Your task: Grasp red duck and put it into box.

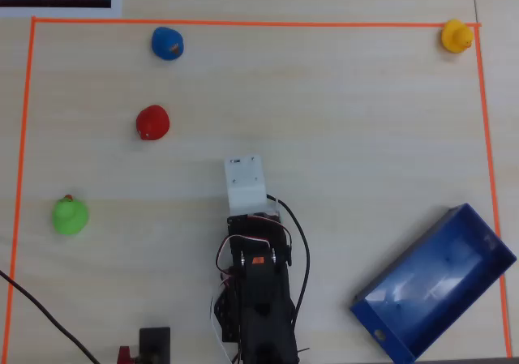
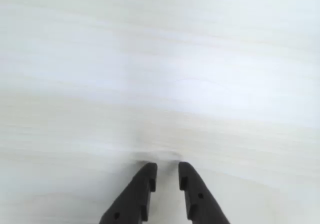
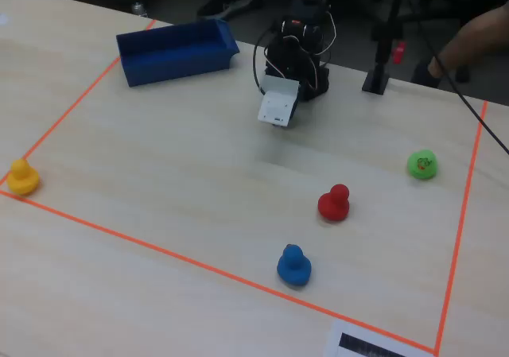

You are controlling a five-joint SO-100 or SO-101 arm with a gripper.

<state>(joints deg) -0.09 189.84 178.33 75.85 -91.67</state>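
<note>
A: Table check. Pale wood-grain tabletop [image 1: 349,129], work area framed by thin orange tape [image 1: 243,23]. Small glossy red rounded toy duck [image 1: 152,122] stands upright on the bare wood, upper left in the overhead view. In the fixed view the same duck [image 3: 334,203] sits right of centre, between the blue one and the green one.

B: And the arm?

A: Black arm with white wrist block [image 1: 246,184] low in the middle of the overhead view, pointing up-frame. Red duck is up and to the left of it, well apart. Nothing touching the duck.

B: Pincer?

A: Two-finger black gripper [image 2: 167,170] enters the wrist view from the bottom edge. Fingertips close together with a narrow gap showing, nothing between them. Only blurred bare wood beneath.

B: The container?

A: Large rectangular blue plastic tray with low walls [image 1: 474,218], lower right in the overhead view, set at an angle, partly over the tape. Shiny inside, no duck in it. Far side of the arm from the red duck.

B: Other ducks?

A: Blue rounded toy duck [image 1: 167,43] above the red one near the top tape. Green rounded toy duck [image 1: 70,215] at the left. Yellow rounded toy duck [image 1: 456,36] at the top right corner, on the tape line.
</note>
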